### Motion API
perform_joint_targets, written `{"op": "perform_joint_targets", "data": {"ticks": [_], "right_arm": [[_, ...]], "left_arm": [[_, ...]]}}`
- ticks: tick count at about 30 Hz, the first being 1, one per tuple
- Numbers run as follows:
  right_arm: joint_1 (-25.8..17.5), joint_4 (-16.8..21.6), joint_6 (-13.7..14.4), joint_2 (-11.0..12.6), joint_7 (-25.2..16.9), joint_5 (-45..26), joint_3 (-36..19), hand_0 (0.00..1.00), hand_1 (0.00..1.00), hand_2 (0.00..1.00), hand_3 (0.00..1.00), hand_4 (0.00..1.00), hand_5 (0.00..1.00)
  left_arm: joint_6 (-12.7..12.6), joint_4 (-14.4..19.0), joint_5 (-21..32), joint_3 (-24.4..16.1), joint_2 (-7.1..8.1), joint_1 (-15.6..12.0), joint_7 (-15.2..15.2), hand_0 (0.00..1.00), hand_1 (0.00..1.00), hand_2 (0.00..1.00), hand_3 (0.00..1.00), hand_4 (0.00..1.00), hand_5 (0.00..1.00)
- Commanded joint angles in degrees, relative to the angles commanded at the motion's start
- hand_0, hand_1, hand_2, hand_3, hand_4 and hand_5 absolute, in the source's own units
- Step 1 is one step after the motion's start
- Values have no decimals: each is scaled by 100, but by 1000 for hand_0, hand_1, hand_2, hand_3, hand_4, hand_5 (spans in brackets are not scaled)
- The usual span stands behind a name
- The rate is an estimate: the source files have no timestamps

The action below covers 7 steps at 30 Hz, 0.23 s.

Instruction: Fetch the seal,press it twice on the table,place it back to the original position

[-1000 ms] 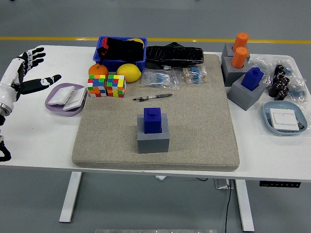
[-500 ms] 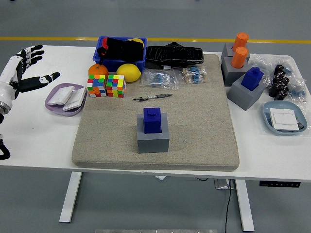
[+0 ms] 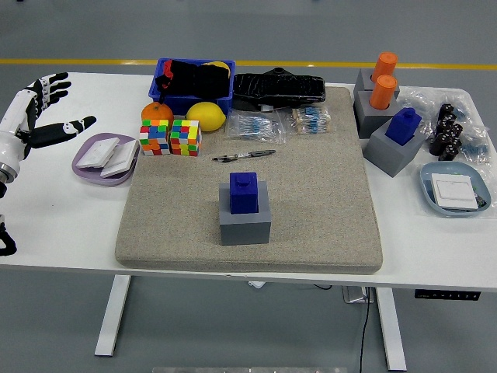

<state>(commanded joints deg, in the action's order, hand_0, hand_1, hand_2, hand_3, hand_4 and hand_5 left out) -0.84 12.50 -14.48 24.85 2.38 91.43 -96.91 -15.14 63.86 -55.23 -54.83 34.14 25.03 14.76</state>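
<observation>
A blue seal [image 3: 244, 192] stands upright in its grey holder [image 3: 245, 221] near the front middle of the beige mat [image 3: 311, 194]. My left hand [image 3: 43, 109] hovers at the far left over the white table, fingers spread and holding nothing, well apart from the seal. A second blue seal [image 3: 403, 125] sits in another grey holder [image 3: 393, 149] at the right. My right hand is out of view.
A purple dish [image 3: 102, 159] with white pads lies just right of my left hand. Two colour cubes [image 3: 171, 137], an orange, a lemon [image 3: 206, 116], a blue bin [image 3: 194, 85] and a pen [image 3: 244, 155] fill the back. Orange seals [image 3: 383, 81] and a blue dish [image 3: 454, 190] stand right.
My left hand held still at the table's left edge over the second. Between the last two frames nothing visibly moved.
</observation>
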Motion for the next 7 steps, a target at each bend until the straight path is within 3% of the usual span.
{"op": "perform_joint_targets", "data": {"ticks": [7], "right_arm": [[-1,2,-1,8,1,15,-23,786,698,672,643,813,457]], "left_arm": [[-1,23,-5,-36,-11,1,1,887,865,866,882,932,137]]}}
